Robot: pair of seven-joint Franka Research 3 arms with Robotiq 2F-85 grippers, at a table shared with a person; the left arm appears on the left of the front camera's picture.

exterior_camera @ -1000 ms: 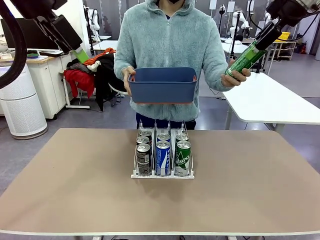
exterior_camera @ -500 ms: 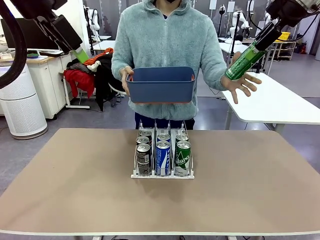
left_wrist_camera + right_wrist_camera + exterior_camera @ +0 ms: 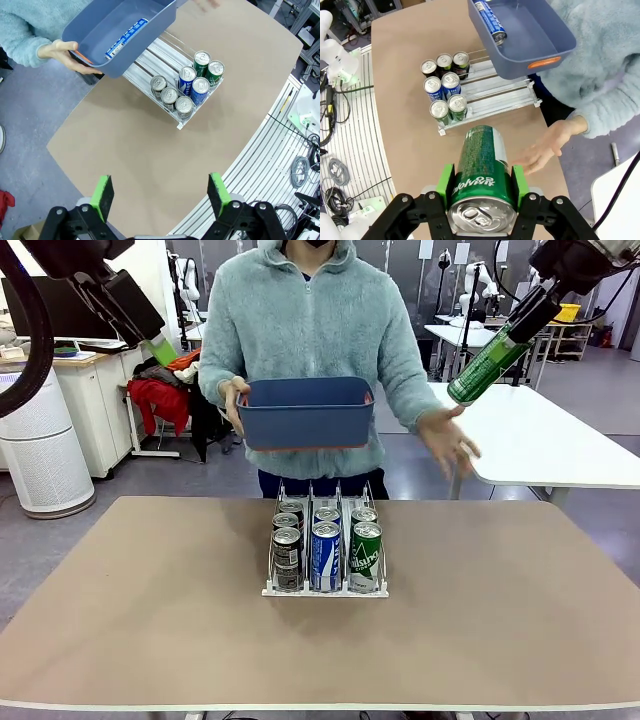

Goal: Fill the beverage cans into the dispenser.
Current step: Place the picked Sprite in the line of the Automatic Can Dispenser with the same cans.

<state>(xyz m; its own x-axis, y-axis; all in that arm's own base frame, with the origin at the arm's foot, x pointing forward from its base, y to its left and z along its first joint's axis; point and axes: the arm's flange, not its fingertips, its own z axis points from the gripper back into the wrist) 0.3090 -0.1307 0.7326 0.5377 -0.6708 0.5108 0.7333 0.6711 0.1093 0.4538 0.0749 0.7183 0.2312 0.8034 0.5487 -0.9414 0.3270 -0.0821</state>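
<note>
Note the green can (image 3: pixel 479 172): glossy printed metal, with a bare silver top that looks brushed. The racked cans (image 3: pixel 184 106) show the same shiny metal tops. The dispenser (image 3: pixel 325 592) looks like white plastic with thin bright wire dividers. The blue bin (image 3: pixel 305 415) is smooth satin plastic. The table (image 3: pixel 130 620) is matt, even tan. The person's sweater (image 3: pixel 310 330) is fuzzy fleece.

Upper can (image 3: pixel 487 365): green, white lettering. Dispenser (image 3: pixel 325 592): white. Left-lane cans (image 3: pixel 287 560): dark, probably black. Middle-lane cans (image 3: pixel 325 558): blue-white. Right-lane cans (image 3: pixel 366 558): green. Bin (image 3: pixel 305 412): dark blue. Table (image 3: pixel 150 620): tan.
</note>
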